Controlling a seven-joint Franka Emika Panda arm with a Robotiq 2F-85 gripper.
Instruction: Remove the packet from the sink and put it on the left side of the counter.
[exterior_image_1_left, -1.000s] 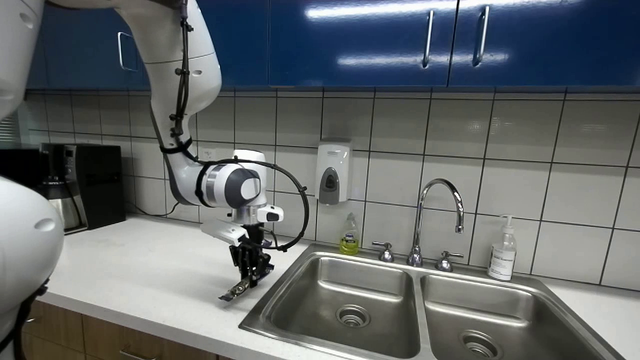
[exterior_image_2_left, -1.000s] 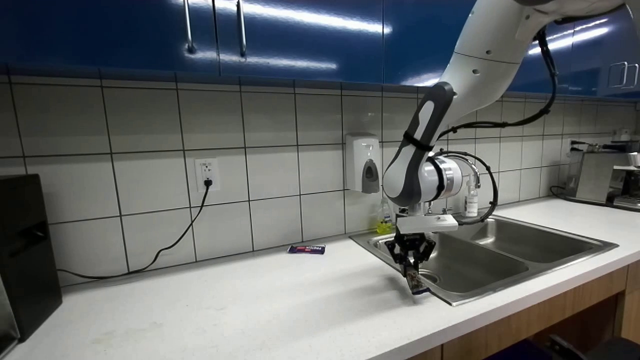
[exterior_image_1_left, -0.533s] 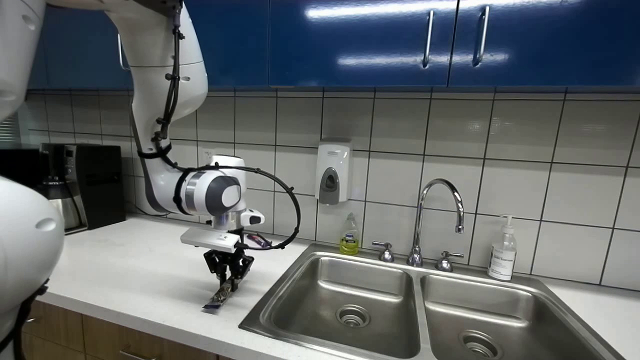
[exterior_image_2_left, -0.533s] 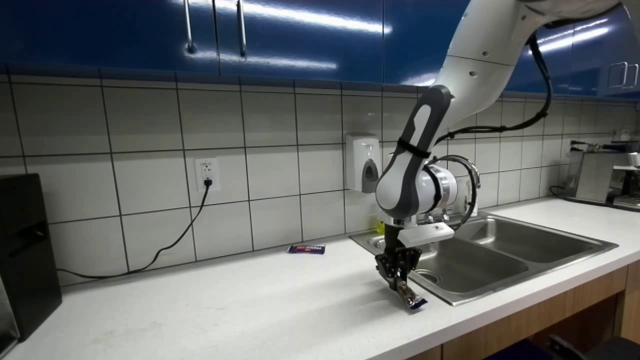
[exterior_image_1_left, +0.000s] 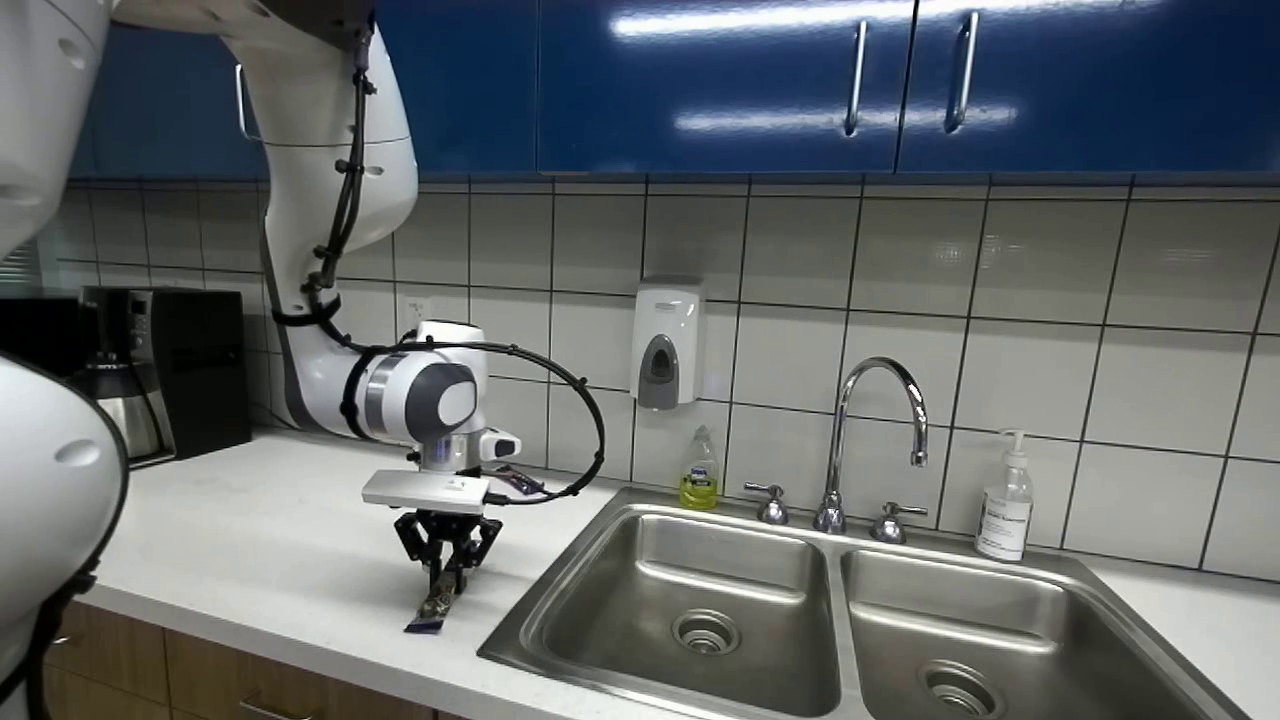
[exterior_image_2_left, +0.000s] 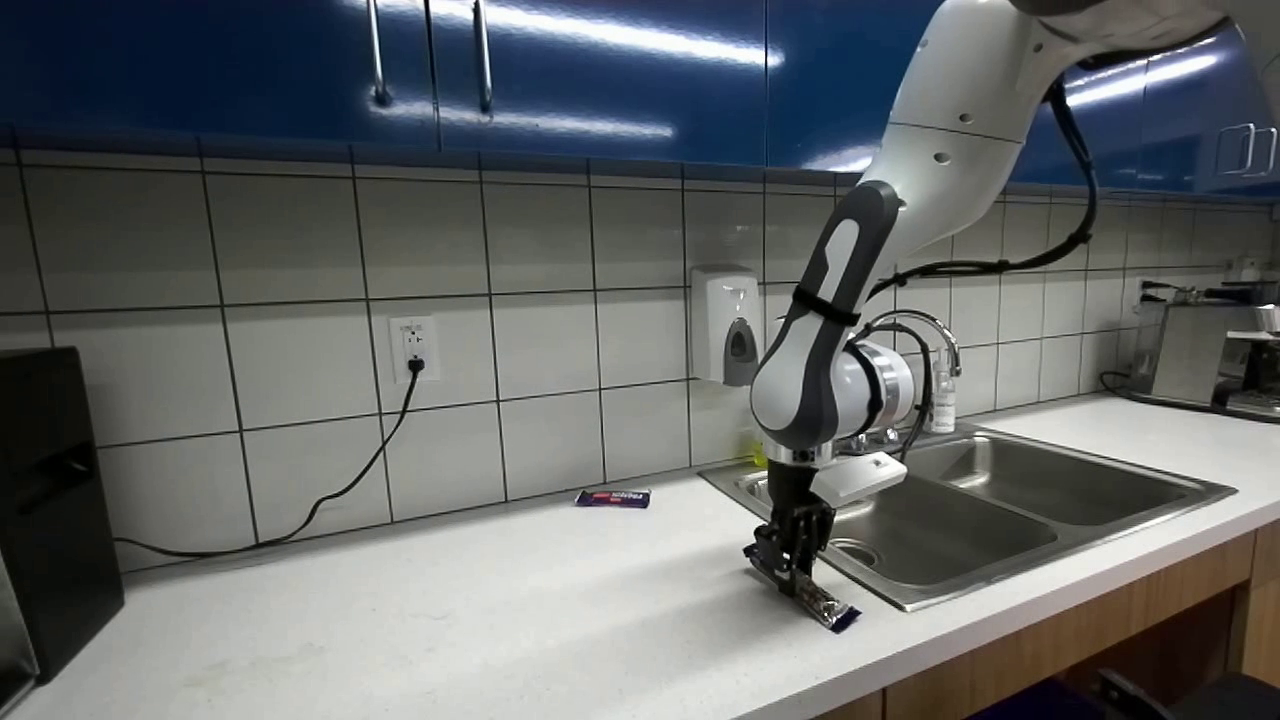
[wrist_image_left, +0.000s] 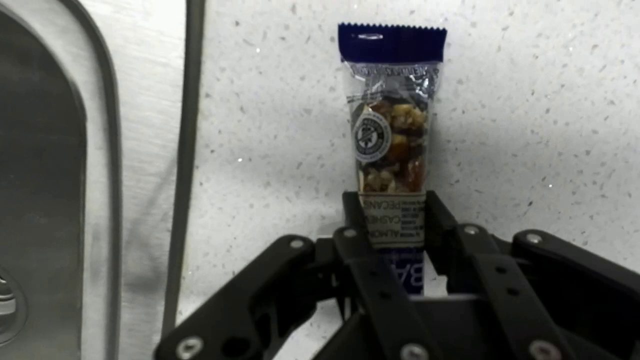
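The packet (wrist_image_left: 392, 135) is a slim bar wrapper with dark blue ends and a clear middle showing nuts. My gripper (wrist_image_left: 392, 210) is shut on it, with one finger against each long side. In both exterior views the gripper (exterior_image_1_left: 447, 577) (exterior_image_2_left: 800, 575) points down and holds the packet (exterior_image_1_left: 435, 605) (exterior_image_2_left: 828, 607) low over the counter (exterior_image_1_left: 250, 540), left of the sink (exterior_image_1_left: 560, 590). The packet is on or just above the surface; I cannot tell which. Its rear end is hidden by the gripper in the wrist view. The sink's rim (wrist_image_left: 142, 125) shows at the left there.
Another purple-red bar (exterior_image_2_left: 613, 498) lies at the back of the counter by the wall. A black machine (exterior_image_2_left: 60, 520) with a cord stands at the counter's far end. A yellow soap bottle (exterior_image_1_left: 699, 470), faucet (exterior_image_1_left: 835, 450) and pump bottle (exterior_image_1_left: 1005, 505) stand behind the sink.
My gripper has moved away from the sink with the packet, turned, and come lower to the counter, toward its front edge. The packet stays between the fingers. The other bar has not moved.
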